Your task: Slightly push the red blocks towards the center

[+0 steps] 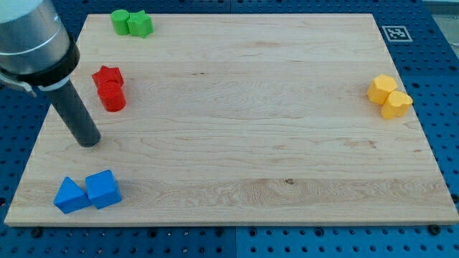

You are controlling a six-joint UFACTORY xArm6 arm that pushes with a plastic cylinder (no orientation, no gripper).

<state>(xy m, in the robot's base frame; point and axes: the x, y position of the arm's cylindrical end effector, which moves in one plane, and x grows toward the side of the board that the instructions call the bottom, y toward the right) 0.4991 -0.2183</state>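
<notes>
Two green blocks (pixel 131 22), two yellow blocks (pixel 389 96), two blue blocks (pixel 87 192) on wooden board (pixel 251 107).

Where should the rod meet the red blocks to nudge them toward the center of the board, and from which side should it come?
No gripping here, only pushing. The red star block and red cylinder touch, stacked top to bottom near the view's left edge of the board. My tip sits below and slightly left of them. Probably best to come from their left faces, near where they meet, pushing rightward so both move together.
</notes>
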